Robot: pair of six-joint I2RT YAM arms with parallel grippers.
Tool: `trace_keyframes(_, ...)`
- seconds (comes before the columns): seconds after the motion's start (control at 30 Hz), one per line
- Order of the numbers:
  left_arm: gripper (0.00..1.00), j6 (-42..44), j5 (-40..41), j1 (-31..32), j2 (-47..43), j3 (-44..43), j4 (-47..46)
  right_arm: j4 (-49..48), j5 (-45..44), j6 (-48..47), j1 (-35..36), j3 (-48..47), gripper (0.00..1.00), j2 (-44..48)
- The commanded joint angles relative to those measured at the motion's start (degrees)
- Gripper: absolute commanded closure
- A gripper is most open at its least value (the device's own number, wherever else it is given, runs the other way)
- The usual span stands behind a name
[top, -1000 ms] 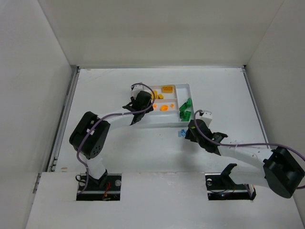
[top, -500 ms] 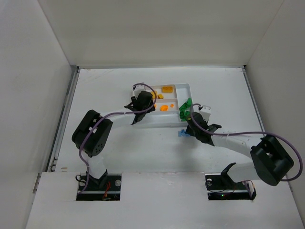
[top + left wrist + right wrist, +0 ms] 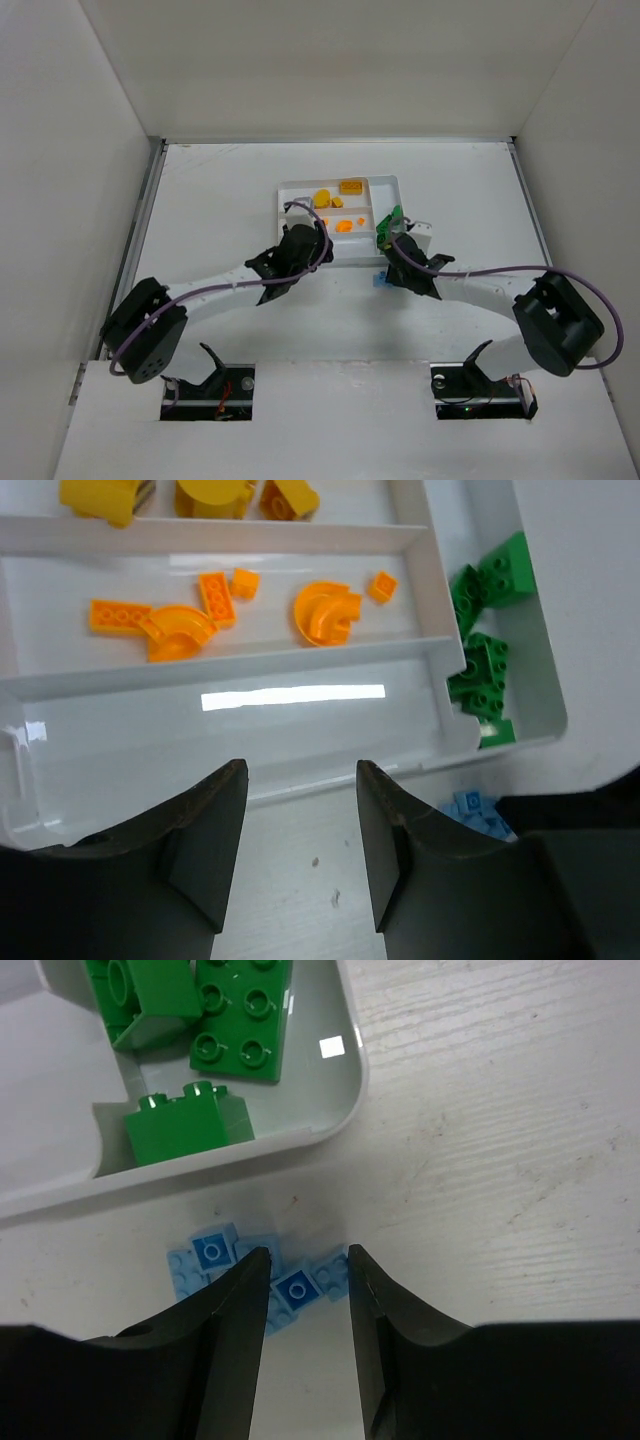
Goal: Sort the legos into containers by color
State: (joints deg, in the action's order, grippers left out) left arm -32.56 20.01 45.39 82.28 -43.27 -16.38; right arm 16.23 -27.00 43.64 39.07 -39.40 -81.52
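Right claw [image 3: 304,1256], parted, straddles a few blue legos [image 3: 293,1290], seemingly ungripped.

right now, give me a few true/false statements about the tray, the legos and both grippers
1. The light-blue pieces lie on the table, outside the tray. True.
2. The green bricks share a section with the orange pieces. False: the green ones sit in the crosswise end section, the orange ones in the middle long one.
3. The left gripper holds one of the orange pieces. False: its jaws stand apart with nothing between them.
4. The right gripper hangs over the light-blue pieces, jaws apart. True.
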Motion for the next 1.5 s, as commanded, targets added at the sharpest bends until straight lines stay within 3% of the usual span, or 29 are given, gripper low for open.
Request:
trace_keyframes(0.0, 0.56, -0.22, 0.91, 3.16, -5.1, 5.54, -2.51, -0.4, 2.75, 1.27, 2.01, -1.39, 0.58, -1.1)
trace_keyframes(0.17, 0.56, -2.33, 3.8, 10.02, -9.76, 12.05, -3.04, -2.51, 4.5, 4.43, 7.63, -1.56, 0.59, -1.63)
trace_keyframes(0.4, 0.56, -4.62, 7.15, 14.07, -12.93, 17.07, -2.51, -3.05, 5.3, 7.51, 15.19, -4.46, 0.6, -1.28)
trace_keyframes(0.67, 0.61, -5.85, 6.71, 20.39, -9.17, 14.88, -3.39, -2.52, -1.55, 8.31, 15.64, 0.01, 0.56, 9.6)
trace_keyframes(0.83, 0.61, -5.33, 6.45, 23.12, -3.28, 11.63, -6.55, -2.08, -2.79, 12.35, 15.64, 6.78, 0.77, 16.03)
trace_keyframes(0.9, 0.61, -5.32, 6.45, 23.21, -1.78, 10.58, -7.61, -0.94, -2.27, 13.05, 16.43, 8.28, 0.79, 16.82)
trace_keyframes(1.0, 0.61, -5.32, 6.71, 22.69, -0.19, 9.17, -7.53, 0.38, -1.56, 14.19, 20.11, 9.25, 0.73, 16.39)
trace_keyframes(1.17, 0.61, -7.69, 6.45, 20.49, 0.25, 9.6, -7.26, -0.05, -2.18, 13.76, 24.78, 7.5, 0.53, 11.48)
trace_keyframes(1.33, 0.62, -9.63, 6.09, 19.87, 0.07, 10.92, -7.26, -1.11, -2.35, 11.74, 25.04, 5.56, 0.51, 7.87)
trace_keyframes(1.47, 0.62, -10.24, 6.09, 20.31, 0.07, 11.54, -7.61, -2.08, -2.96, 10.42, 24.43, 5.12, 0.56, 5.5)
